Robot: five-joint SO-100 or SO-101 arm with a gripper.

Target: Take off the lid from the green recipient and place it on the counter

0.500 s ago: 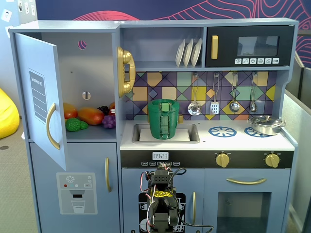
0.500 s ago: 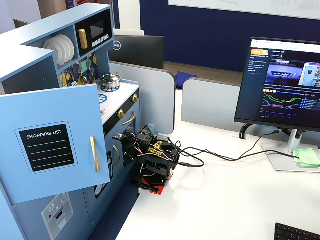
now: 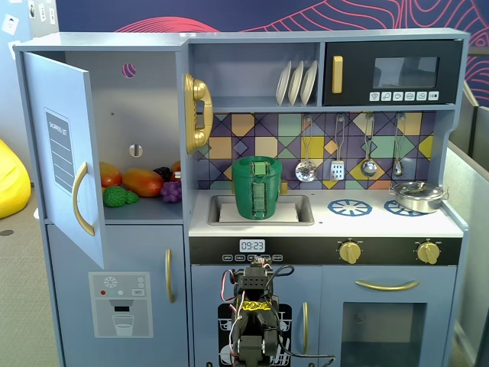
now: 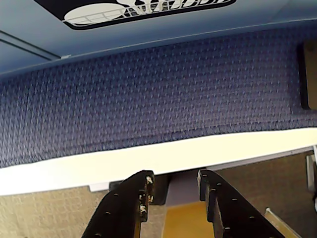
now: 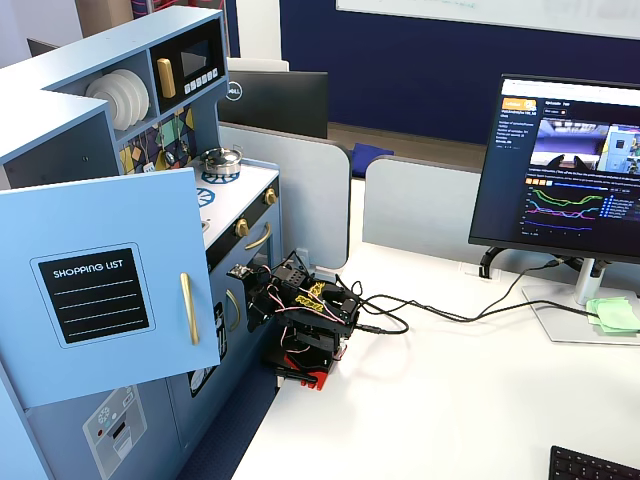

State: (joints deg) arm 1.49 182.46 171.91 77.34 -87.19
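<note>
**Arm folded low, lidded pot high above it**

In the wrist view the two black fingers (image 4: pixel 124 206) stand apart with nothing between them; the gripper (image 4: pixel 174 183) is released and empty, facing blue patterned carpet (image 4: pixel 163 94) and the pale edge of the white table (image 4: pixel 99 168) rather than any part of the task. The arm (image 5: pixel 305 315) is folded down on itself on that table, close against the lower front of the toy kitchen (image 5: pixel 120 150), with its cables trailing off towards a monitor (image 5: pixel 570 170).

In the front fixed view the arm sits at the bottom, below the clock panel. The green recipient (image 3: pixel 257 191) stands upright in the rectangular sink (image 3: pixel 302 208) of the counter (image 3: pixel 359 222), almost straight above the arm. The lid (image 3: pixel 257 161) appears to be seated on its rim, handle strap on top, though its outline is hard to separate from the pot.

So the lid lies up and forward from the fingers, well apart. By my reckoning, the arm must unfold and rise above the counter edge, then come down on the strap with the jaws across it. Bare worktop lies right of the sink, short of the silver pan (image 3: pixel 417 196).
</note>
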